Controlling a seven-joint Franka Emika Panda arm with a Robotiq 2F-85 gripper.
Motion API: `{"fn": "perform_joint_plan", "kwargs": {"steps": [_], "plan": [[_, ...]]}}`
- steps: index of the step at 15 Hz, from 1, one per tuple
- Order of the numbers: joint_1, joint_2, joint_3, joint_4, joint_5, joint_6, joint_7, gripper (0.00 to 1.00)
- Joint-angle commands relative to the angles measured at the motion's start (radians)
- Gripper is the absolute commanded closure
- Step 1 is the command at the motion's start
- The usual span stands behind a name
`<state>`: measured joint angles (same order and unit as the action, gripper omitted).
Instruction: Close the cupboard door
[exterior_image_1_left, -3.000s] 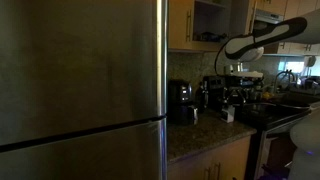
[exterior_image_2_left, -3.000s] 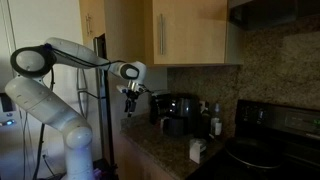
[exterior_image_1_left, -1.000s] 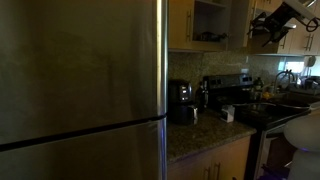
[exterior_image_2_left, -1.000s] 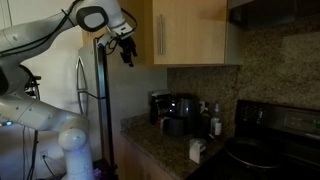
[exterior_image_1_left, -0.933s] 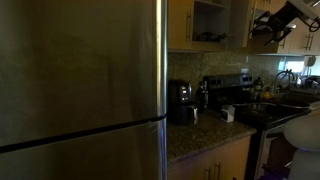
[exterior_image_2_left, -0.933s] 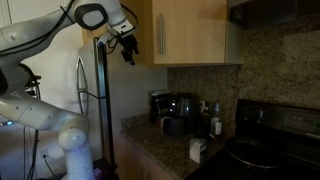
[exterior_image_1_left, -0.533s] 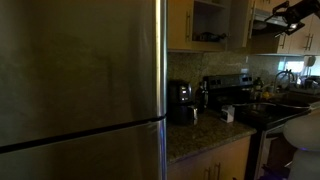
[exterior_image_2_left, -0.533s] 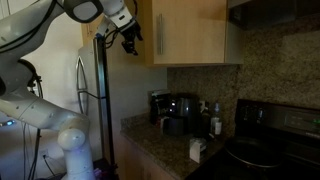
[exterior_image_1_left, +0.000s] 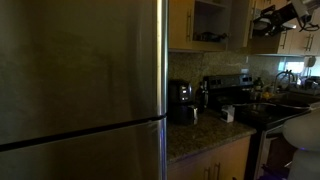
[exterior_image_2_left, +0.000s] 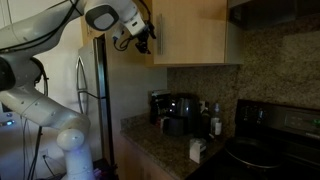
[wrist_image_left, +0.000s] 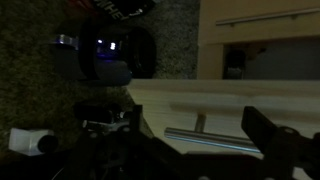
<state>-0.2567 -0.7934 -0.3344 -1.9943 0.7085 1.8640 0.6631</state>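
The cupboard door (exterior_image_2_left: 195, 30) is a light tan panel with a slim silver bar handle (exterior_image_2_left: 160, 38) near its edge. In an exterior view it stands swung open (exterior_image_1_left: 240, 25) beside the open cupboard shelf (exterior_image_1_left: 210, 22). My gripper (exterior_image_2_left: 146, 40) is up at the handle edge of the door, and it also shows in an exterior view (exterior_image_1_left: 268, 20). In the wrist view the gripper (wrist_image_left: 200, 138) is open, with one finger on each side of the handle (wrist_image_left: 222, 142) against the tan panel (wrist_image_left: 240, 100). I cannot tell whether a finger touches the door.
A big brushed-steel fridge door (exterior_image_1_left: 80, 80) fills the near side. A black coffee maker (exterior_image_2_left: 172, 110) and a small white object (exterior_image_2_left: 198, 150) stand on the granite counter (exterior_image_2_left: 160, 150). A stove (exterior_image_2_left: 275, 150) is beyond them.
The arm rose from counter height to the upper cupboard. In the last half second the gripper moved sideways to the door's handle.
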Motion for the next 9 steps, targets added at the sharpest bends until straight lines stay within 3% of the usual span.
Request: {"fn": "perform_joint_plan", "kwargs": {"steps": [1, 3, 4, 6, 9], "plan": [[-0.022, 0.115, 0.03, 0.029, 0.137, 0.176, 0.064, 0.0], [-0.003, 0.135, 0.047, 0.03, 0.176, 0.122, 0.052, 0.0], [-0.021, 0.064, 0.038, 0.001, 0.143, 0.053, 0.023, 0.0], [-0.015, 0.074, 0.051, 0.002, 0.168, 0.055, 0.026, 0.0], [-0.048, 0.048, 0.175, -0.067, 0.121, 0.178, 0.006, 0.0]]}}
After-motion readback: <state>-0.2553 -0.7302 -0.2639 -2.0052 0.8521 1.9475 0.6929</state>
